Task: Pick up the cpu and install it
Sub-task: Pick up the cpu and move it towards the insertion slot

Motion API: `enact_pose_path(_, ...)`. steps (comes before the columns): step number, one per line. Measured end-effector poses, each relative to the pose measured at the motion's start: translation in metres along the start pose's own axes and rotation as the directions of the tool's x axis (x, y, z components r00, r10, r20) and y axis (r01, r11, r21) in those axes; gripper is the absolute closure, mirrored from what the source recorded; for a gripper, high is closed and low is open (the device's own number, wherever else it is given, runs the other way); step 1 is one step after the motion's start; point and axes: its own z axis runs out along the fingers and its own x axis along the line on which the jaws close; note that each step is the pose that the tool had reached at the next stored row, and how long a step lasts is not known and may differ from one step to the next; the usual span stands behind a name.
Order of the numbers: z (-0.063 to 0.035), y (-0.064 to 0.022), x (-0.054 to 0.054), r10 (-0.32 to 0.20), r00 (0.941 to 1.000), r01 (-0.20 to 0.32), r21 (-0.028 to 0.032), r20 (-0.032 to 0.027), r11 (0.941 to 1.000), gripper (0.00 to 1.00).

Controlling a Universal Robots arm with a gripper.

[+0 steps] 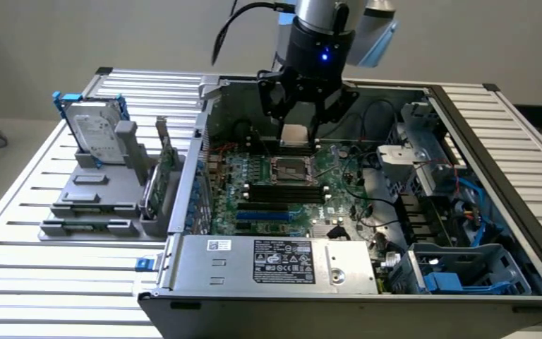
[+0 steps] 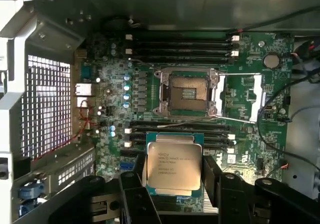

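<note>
The cpu [image 2: 173, 164], a small square chip with a silver-grey metal top, hung level in the hand [image 2: 173, 178] when we looked in, clenched by two opposite edges between black fingers [image 2: 214, 176]. We judged that edge grip deliberate: it left the printed top facing the wrist camera and the underside facing the board, with nothing pressing on either face. From the wrist, the chip sat over a bank of memory slots [image 2: 180, 131] just beside the socket [image 2: 187, 93], near it but not above it, and clear of the board. The socket looked open and empty to us, its metal frame unlatched and its contact field bare. We took that as readiness to receive the chip, and the install itself was not yet done. Around the socket spread the green motherboard [image 2: 250, 59], lying flat in the bottom of an open computer case [image 1: 346, 318]. In the exterior view the arm [image 1: 320, 28] reached straight down into that case and held the chip above the board on the far side of the socket. Well apart, towards the exterior view's left, a silver hard drive [image 1: 95, 131] in a blue frame stood upright in a grey holder [image 1: 92, 205] on the slatted metal table [image 1: 36, 275].
</note>
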Motion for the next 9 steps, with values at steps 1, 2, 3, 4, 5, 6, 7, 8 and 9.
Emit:
enact_pose_path(1, 0.0013, 0.0035, -0.003, 0.000, 1.0000, 0.000, 0.0003, 0.0000, 1.0000, 0.46)
enact_pose_path(2, 0.0026, 0.0073, -0.006, 0.000, 1.0000, 0.000, 0.0005, 0.0001, 1.0000, 0.46)
enact_pose_path(3, 0.0040, 0.0114, -0.008, 0.000, 1.0000, 0.000, 0.0009, 0.0000, 1.0000, 0.46)
enact_pose_path(4, 0.0054, 0.0160, -0.010, 0.000, 1.0000, 0.000, 0.0012, 0.0000, 1.0000, 0.46)
enact_pose_path(5, 0.0068, 0.0204, -0.011, 0.000, 1.0000, 0.000, 0.0014, 0.0000, 1.0000, 0.46)
enact_pose_path(6, 0.0083, 0.0248, -0.012, 0.000, 1.0000, 0.000, 0.0019, 0.0000, 1.0000, 0.46)
enact_pose_path(7, 0.0098, 0.0293, -0.012, 0.000, 1.0000, 0.000, 0.0023, 0.0000, 1.0000, 0.46)
enact_pose_path(8, 0.0113, 0.0342, -0.013, 0.000, 1.0000, 0.000, 0.0033, 0.0001, 1.0000, 0.46)
enact_pose_path(9, 0.0124, 0.0384, -0.013, 0.000, 1.0000, 0.000, 0.0046, 0.0000, 1.0000, 0.46)
